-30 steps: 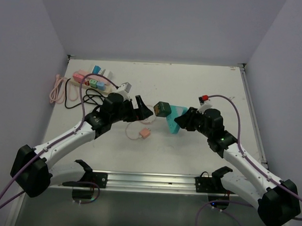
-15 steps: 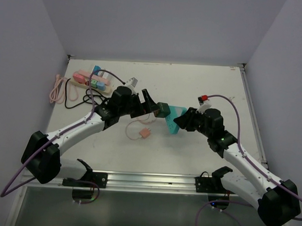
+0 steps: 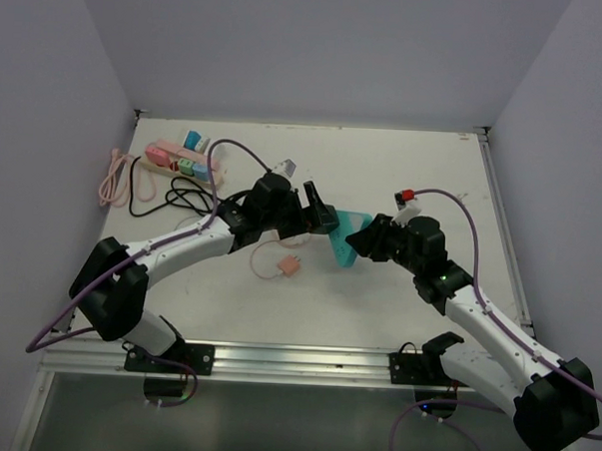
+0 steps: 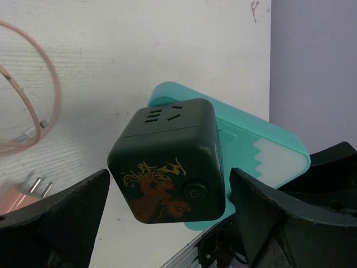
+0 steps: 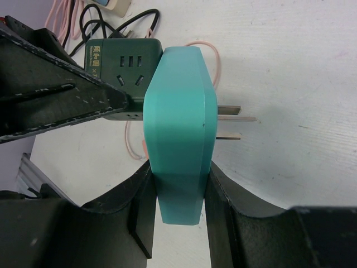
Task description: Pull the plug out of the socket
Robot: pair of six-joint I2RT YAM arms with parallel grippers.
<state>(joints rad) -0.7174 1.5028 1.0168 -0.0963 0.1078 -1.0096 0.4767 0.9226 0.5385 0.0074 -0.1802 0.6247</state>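
Note:
My right gripper [image 3: 365, 238] is shut on a teal plug block [image 3: 344, 243]; in the right wrist view [image 5: 178, 173] its pads clamp the block [image 5: 179, 111], whose three metal prongs [image 5: 233, 120] stick out free to the right. A dark green cube socket [image 4: 167, 159] with a gold and red print sits against the block's [image 4: 262, 151] other face, off the table. My left gripper [image 4: 168, 178] is open, its fingers [image 4: 61, 223] flanking the cube without touching it. In the top view the left gripper [image 3: 319, 214] mostly hides the cube.
A pink power strip [image 3: 179, 158] with coloured plugs lies at the back left, with a coiled pink cable [image 3: 113, 177] and black cable [image 3: 182, 195] beside it. A small pink plug [image 3: 290, 267] with its thin lead lies below the grippers. A metal rail [image 3: 295, 360] runs along the front.
My left arm has reached right and forward, bringing its open fingers around the dark green cube. The right arm and teal block have not moved.

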